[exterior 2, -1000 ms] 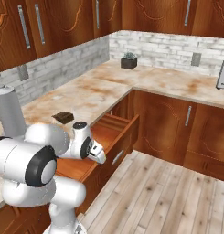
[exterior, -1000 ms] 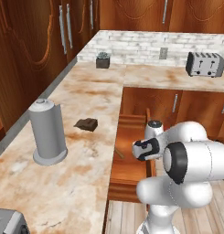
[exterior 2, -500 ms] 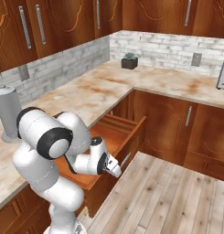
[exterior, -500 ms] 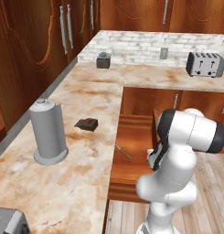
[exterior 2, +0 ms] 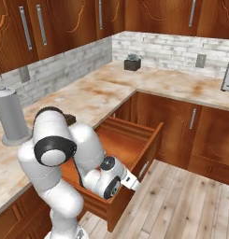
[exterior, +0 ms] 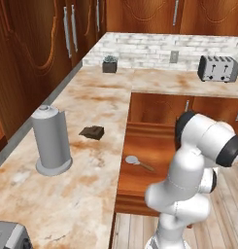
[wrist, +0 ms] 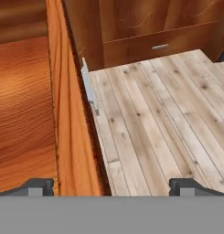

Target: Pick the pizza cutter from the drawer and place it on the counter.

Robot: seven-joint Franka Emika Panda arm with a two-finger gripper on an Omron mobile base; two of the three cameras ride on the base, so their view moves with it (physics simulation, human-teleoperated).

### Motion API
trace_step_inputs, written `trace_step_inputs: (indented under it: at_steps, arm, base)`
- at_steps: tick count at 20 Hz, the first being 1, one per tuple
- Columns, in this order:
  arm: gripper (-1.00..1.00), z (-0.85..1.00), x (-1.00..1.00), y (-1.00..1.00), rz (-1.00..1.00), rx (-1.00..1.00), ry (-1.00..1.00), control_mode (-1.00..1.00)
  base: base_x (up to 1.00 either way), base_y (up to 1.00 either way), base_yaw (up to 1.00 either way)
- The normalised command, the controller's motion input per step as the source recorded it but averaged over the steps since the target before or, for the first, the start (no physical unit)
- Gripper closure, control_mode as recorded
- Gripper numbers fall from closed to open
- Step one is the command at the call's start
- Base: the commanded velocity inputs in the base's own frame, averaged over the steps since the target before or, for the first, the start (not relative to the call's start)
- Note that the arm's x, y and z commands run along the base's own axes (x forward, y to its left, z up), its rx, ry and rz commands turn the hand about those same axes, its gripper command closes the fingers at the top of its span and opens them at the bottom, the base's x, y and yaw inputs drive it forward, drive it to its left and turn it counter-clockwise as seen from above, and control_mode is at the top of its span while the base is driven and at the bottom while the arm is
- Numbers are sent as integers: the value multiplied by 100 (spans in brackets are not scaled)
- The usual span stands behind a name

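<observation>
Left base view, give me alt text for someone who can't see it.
A pizza cutter lies flat in an open wooden drawer beneath a beige marble-look counter. The white robot arm bends over the drawer's front right. On the counter stand a grey canister, a dark wedge-shaped lump and a toaster.

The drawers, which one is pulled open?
The wide reddish-brown drawer below the counter edge is open: it sticks out over the floor, with the pizza cutter on its wood bottom. The other drawer front sits shut.
</observation>
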Motion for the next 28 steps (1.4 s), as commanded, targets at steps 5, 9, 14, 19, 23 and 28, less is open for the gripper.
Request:
trace_step_inputs:
  at_steps: [5, 9, 14, 19, 23, 28]
  arm:
    - [-100, 100, 49, -3, 27, 17, 0, -100]
    - [-100, 100, 69, 2, 38, 19, 0, -100]
    - [-100, 100, 79, 33, 32, 8, 23, -100]
    - [-100, 48, 86, 55, 33, -22, 69, -100]
    - [-100, -31, 68, 34, 32, -30, 52, -100]
    - [-100, -95, 9, 5, 30, -10, 8, -100]
  base:
    - [0, 0, 0]
    - [0, 0, 0]
    - [0, 0, 0]
    - [0, 0, 0]
    - [0, 0, 0]
    - [0, 0, 0]
